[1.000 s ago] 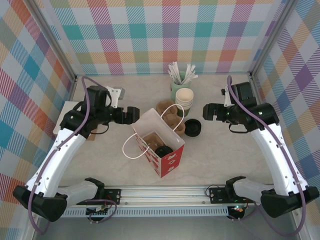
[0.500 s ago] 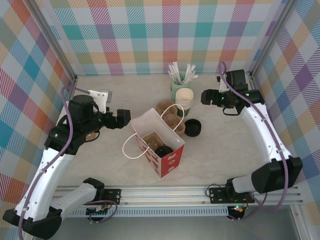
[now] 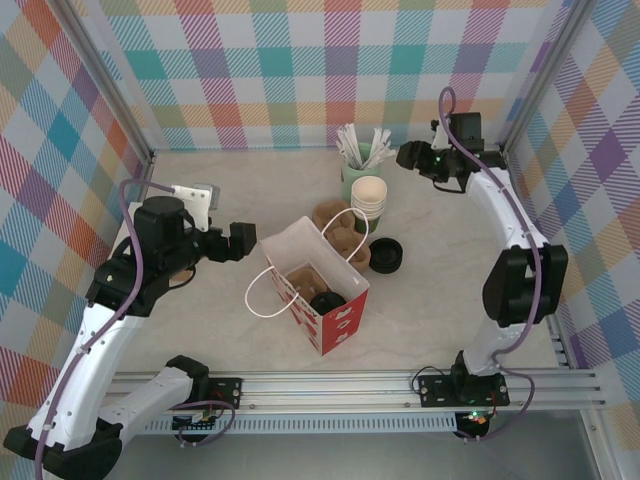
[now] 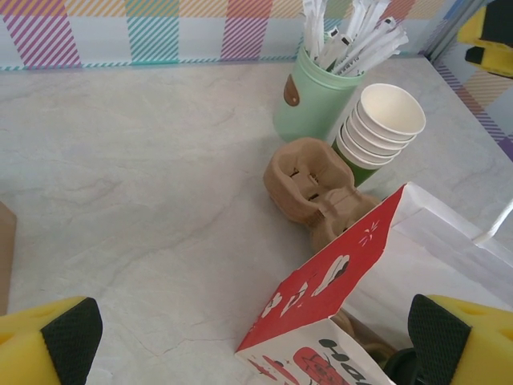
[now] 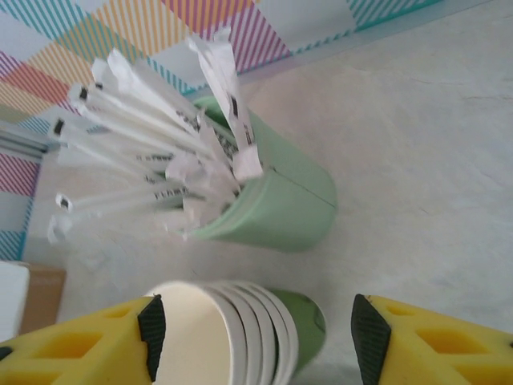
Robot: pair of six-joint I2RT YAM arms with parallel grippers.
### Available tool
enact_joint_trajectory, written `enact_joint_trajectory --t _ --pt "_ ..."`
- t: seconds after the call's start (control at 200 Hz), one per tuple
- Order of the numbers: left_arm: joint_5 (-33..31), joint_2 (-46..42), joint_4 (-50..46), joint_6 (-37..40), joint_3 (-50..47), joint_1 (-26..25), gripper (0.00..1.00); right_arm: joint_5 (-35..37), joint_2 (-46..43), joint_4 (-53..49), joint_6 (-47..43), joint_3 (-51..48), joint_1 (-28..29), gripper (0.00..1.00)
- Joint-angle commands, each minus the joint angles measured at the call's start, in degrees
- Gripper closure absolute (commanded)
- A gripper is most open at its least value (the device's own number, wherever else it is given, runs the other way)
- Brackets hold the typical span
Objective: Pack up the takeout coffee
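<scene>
Lidded coffee [image 3: 326, 301] sits, I judge, packed inside the upright open bag [image 3: 336, 320] at centre, so both tools hang empty, jaws spread: left gripper [image 3: 243, 240] at bag's 9 o'clock, right gripper [image 3: 408, 155] at 1 o'clock near stirrer pot [image 3: 352, 186].

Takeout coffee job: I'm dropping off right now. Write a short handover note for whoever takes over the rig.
Left gripper: open, empty, just left of the paper bag.
Right gripper: open, empty, to the right of the cup stack and stirrer pot.
Takeout coffee: its black lid shows inside the open, upright bag.
Done: coffee appears packed.
Left: confirm the cup sits upright; possibly add extras.
</scene>
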Motion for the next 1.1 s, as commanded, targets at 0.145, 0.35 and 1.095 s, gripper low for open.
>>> enact_joint_trajectory --t 0.145,0.35,1.095 --pt "-1.15 -0.23 -0.50 1.02 -0.89 0.78 0.00 -4.74 6.83 7.55 10.48 4.93 -0.73 0.43" --pt "-1.18 0.13 -0.49 1.17 -1.00 0.78 0.00 -5.85 10.16 7.12 11.73 6.82 -0.92 0.48" --pt "-2.04 0.81 -0.93 1.36 -1.27 0.78 0.00 -10.48 16.77 7.04 12.80 12.46 -0.99 0.67"
